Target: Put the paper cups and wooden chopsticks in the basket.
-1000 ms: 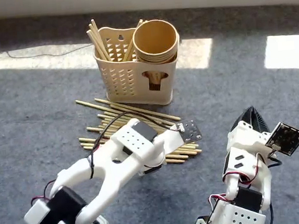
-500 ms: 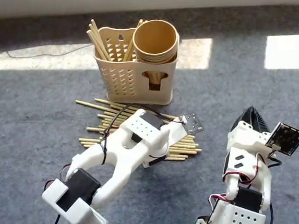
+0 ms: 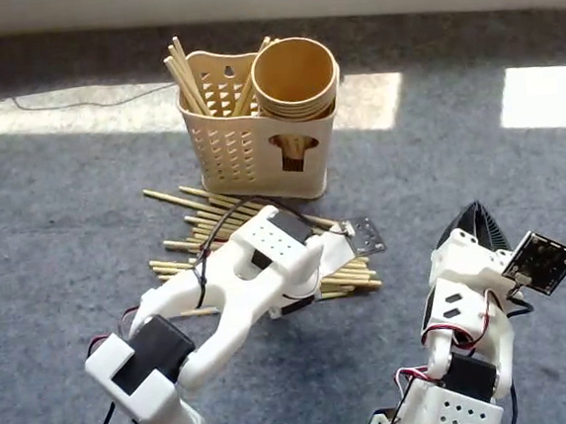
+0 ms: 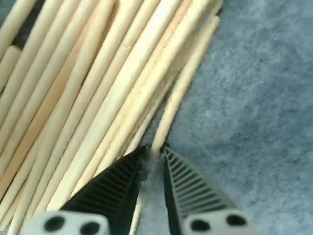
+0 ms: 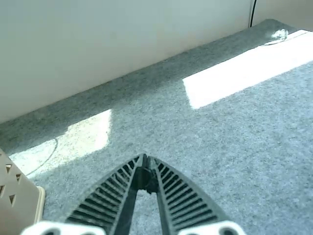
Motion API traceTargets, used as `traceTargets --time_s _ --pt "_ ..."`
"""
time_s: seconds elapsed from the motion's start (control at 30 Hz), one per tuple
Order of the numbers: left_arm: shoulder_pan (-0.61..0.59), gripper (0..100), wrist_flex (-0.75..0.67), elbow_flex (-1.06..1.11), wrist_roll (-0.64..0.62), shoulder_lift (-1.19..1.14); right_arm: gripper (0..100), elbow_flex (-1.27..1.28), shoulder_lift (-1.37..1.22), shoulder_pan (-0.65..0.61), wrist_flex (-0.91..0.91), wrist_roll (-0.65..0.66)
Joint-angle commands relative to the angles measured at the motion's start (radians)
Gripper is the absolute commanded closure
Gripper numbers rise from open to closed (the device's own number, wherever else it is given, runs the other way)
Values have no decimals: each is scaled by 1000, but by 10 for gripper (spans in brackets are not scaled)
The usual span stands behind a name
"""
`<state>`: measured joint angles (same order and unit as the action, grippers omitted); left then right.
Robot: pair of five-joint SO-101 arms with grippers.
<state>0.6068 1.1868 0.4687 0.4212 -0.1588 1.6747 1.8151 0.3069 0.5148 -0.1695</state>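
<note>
One cream perforated plastic basket (image 3: 248, 151) upright on grey carpet (image 3: 56, 222), holding one nested stack of tan paper cups (image 3: 294, 77) plus several wooden chopsticks (image 3: 184, 77); loose chopstick pile (image 3: 205, 222) just before it, too overlapped to count. Left wrist view, covered by the arm from above: left gripper (image 4: 152, 149) clenched on a single pale stick (image 4: 181, 93) at its end. Off to the side, right gripper (image 5: 145, 177) pressed closed, empty, above carpet.

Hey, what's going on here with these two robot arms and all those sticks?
The left arm's hand is down at the edge of the pile of wooden chopsticks on the grey carpet, pinched on the end of a single chopstick. The right arm's hand is shut, empty and held away from the pile. The basket already holds stacked paper cups and a few chopsticks, so the loose pile is what remains.
</note>
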Motion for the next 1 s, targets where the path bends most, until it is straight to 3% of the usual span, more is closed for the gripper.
traceTargets --time_s 0.0,0.97 --pt "-7 995 44 -13 5 -1 992 84 7 4 -28 -6" --pt "-18 995 311 4 6 306 992 84 7 4 -28 -6"
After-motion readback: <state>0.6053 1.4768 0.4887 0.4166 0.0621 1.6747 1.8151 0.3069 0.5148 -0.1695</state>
